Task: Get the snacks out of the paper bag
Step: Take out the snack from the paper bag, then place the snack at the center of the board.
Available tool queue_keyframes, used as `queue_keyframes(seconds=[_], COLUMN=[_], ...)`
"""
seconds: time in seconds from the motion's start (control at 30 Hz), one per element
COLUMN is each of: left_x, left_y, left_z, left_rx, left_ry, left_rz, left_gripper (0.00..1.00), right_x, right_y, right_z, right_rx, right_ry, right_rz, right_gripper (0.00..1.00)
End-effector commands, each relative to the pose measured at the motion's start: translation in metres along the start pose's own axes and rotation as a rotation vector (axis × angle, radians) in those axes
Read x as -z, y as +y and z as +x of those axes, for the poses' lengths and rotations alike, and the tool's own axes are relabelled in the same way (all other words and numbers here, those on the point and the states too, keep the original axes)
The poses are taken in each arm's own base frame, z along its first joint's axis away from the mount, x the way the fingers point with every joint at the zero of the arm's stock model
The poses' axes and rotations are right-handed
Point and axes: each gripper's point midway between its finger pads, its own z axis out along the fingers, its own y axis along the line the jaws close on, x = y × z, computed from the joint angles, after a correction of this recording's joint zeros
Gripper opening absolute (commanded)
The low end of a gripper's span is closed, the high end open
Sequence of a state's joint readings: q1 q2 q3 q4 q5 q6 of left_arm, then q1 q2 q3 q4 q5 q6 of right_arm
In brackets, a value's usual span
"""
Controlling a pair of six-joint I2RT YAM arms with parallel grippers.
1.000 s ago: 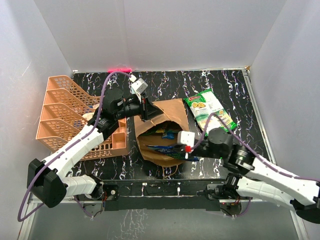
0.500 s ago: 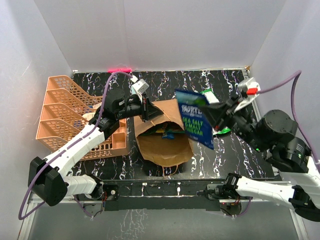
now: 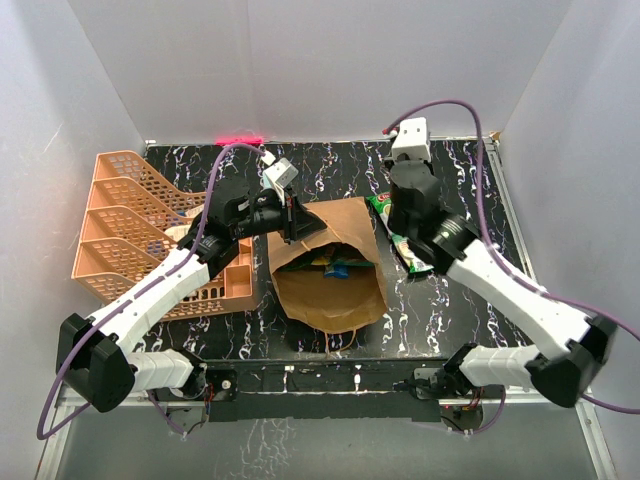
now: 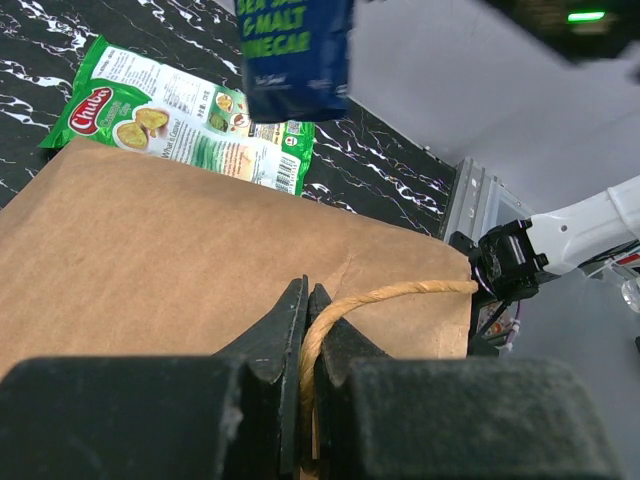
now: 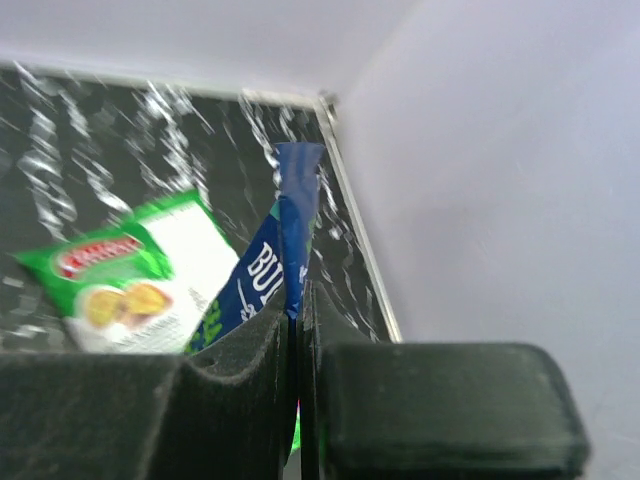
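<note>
The brown paper bag point(image 3: 330, 285) lies in the middle of the table with its mouth open. Blue and green snacks point(image 3: 336, 265) show inside it. My left gripper point(image 3: 292, 216) is shut on the bag's twisted paper handle point(image 4: 400, 293) at the upper rim of the bag's mouth. My right gripper point(image 3: 402, 218) is raised at the back right, shut on the top edge of a dark blue packet point(image 5: 262, 275). That packet hangs above a green packet point(image 4: 180, 120) lying on the table. The green packet point(image 3: 381, 204) is mostly hidden under the right arm in the top view.
An orange lattice organizer point(image 3: 130, 220) stands at the left, close to my left arm. White walls close in the black marbled table point(image 3: 470, 180) at the back and on both sides. The table's metal edge point(image 5: 350, 210) runs just right of the hanging packet.
My right gripper pulled the dark blue packet out of the bag, lifted it and swung it to the back right over the green packet. The left gripper has stayed on the handle.
</note>
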State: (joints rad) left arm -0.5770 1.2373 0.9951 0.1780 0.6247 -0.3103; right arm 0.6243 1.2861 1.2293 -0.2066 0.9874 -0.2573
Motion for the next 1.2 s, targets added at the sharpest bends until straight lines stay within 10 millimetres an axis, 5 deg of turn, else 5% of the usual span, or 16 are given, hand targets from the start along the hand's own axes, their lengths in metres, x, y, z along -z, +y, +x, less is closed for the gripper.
queue_keyframes(seconds=[0.0, 0.33, 0.7, 0.87, 1.0, 1.1, 1.17], left_x=[0.007, 0.010, 0.012, 0.013, 0.014, 0.015, 0.015], left_y=[-0.007, -0.009, -0.017, -0.017, -0.017, -0.016, -0.016], left_z=[-0.022, -0.026, -0.031, -0.032, -0.034, -0.033, -0.033], left_rx=[-0.053, -0.058, -0.053, -0.057, -0.059, -0.058, -0.057], left_ry=[-0.055, -0.063, -0.083, -0.086, -0.089, -0.090, -0.090], left_rz=[0.006, 0.006, 0.035, 0.034, 0.034, 0.029, 0.028], left_gripper=[0.00, 0.00, 0.00, 0.00, 0.00, 0.00, 0.00], right_x=[-0.046, -0.081, -0.110, -0.111, -0.110, -0.107, -0.099], right_y=[-0.015, -0.022, 0.064, 0.116, 0.138, 0.135, 0.129], right_z=[0.046, 0.127, 0.179, 0.189, 0.192, 0.187, 0.176], right_rx=[0.022, 0.309, 0.453, 0.490, 0.476, 0.428, 0.344], right_ry=[0.106, 0.292, 0.368, 0.359, 0.344, 0.360, 0.384], right_rz=[0.083, 0.102, -0.020, -0.105, -0.129, -0.098, -0.100], right_gripper=[0.07, 0.07, 0.07, 0.07, 0.08, 0.27, 0.49])
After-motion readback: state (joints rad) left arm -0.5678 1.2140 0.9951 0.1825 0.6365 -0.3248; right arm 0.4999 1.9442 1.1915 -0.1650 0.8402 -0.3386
